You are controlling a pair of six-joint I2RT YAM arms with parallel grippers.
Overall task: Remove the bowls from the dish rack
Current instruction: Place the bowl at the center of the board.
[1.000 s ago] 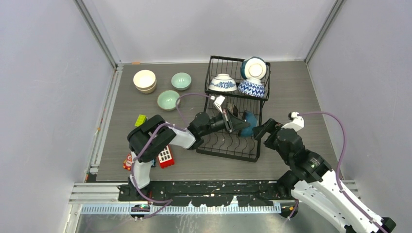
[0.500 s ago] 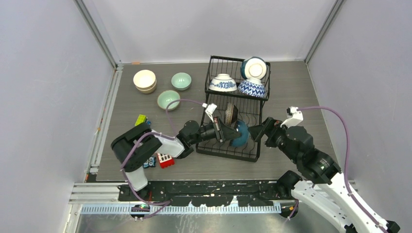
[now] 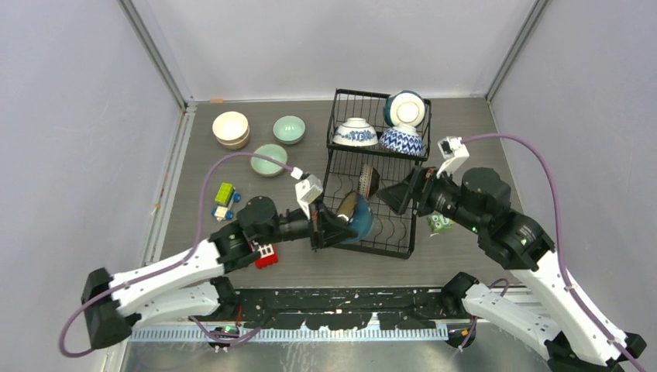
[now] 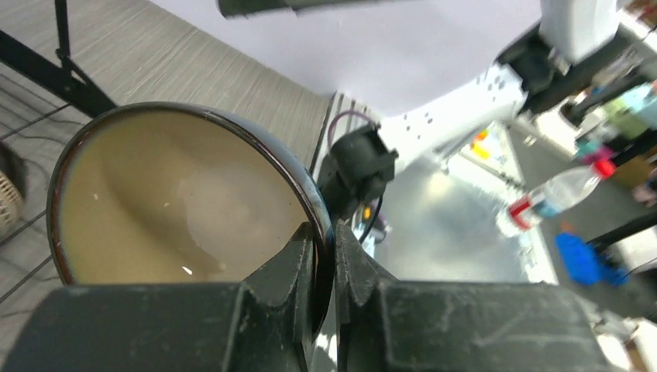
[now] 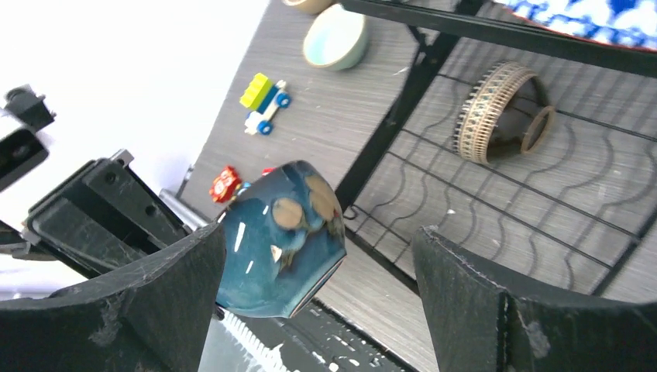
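Clock directions are read on the overhead view, with the far wall at 12.

My left gripper (image 4: 325,260) is clamped on the rim of the dark teal bowl (image 3: 359,221), one finger inside against the cream glaze and one outside. The bowl is tipped on its side, its mouth facing 9 o'clock toward my left wrist, and it sits at the 7 o'clock corner of the dish rack (image 3: 391,230), over the lower tier's front edge. From my right wrist camera its blue glaze with brown patches shows just ahead.

My right gripper (image 3: 397,198) is spread wide with nothing between the fingers. It hangs over the 3 o'clock side of the lower tier and points toward 9 o'clock, at the teal bowl.

A brown bowl (image 3: 369,182) stands on edge in the lower tier's slots. The raised upper basket, at the rack's 12 o'clock end, holds three bowls: a blue-and-white bowl (image 3: 356,132) upside down, a blue patterned bowl (image 3: 400,140) upside down beside it, and a teal-rimmed bowl (image 3: 406,108) on its side behind.

On the table toward 10 o'clock from the rack rest a cream stack of bowls (image 3: 231,129) and two pale green bowls (image 3: 289,129) (image 3: 269,159), all upright. Toy blocks (image 3: 225,194) lie at 9 o'clock from the rack.
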